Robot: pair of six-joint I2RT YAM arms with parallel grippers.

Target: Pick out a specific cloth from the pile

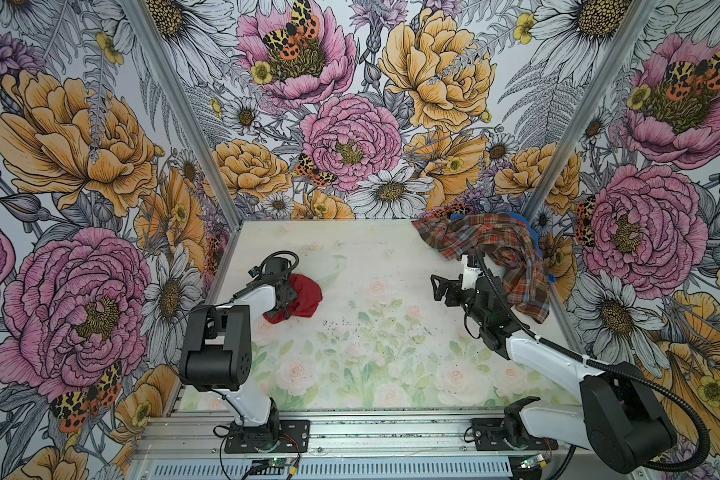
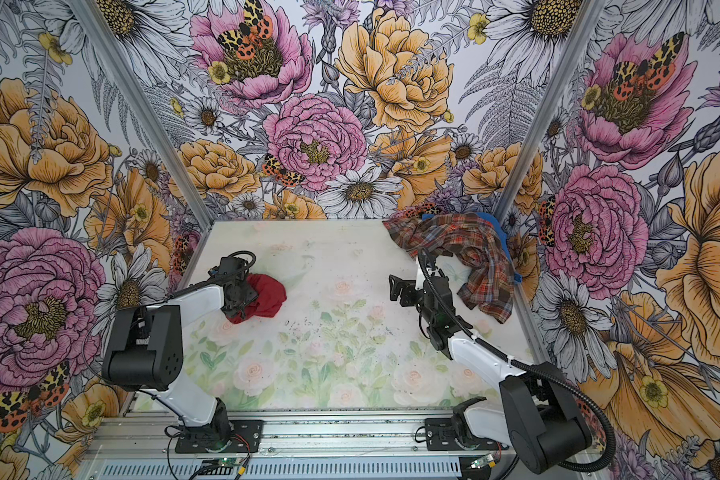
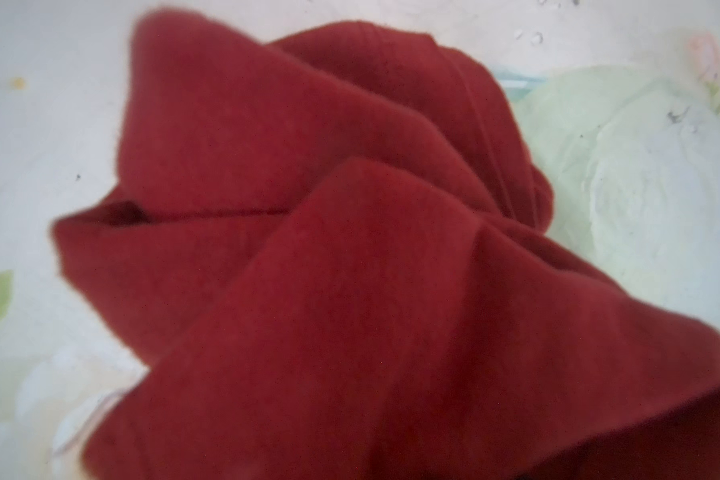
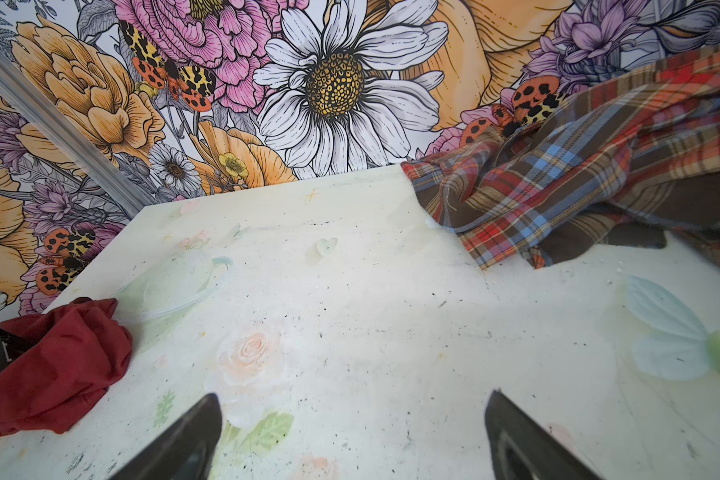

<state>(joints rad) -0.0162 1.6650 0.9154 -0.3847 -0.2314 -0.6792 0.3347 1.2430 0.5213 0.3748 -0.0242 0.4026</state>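
Lying crumpled, soft dark-red cloth apparently touches left gripper.

A pale tabletop printed with faint roses lies between walls of bold floral wallpaper.

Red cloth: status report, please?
Left gripper on red cloth, grip unclear. Right gripper open, empty. Cloth apart from pile. Nothing in way.
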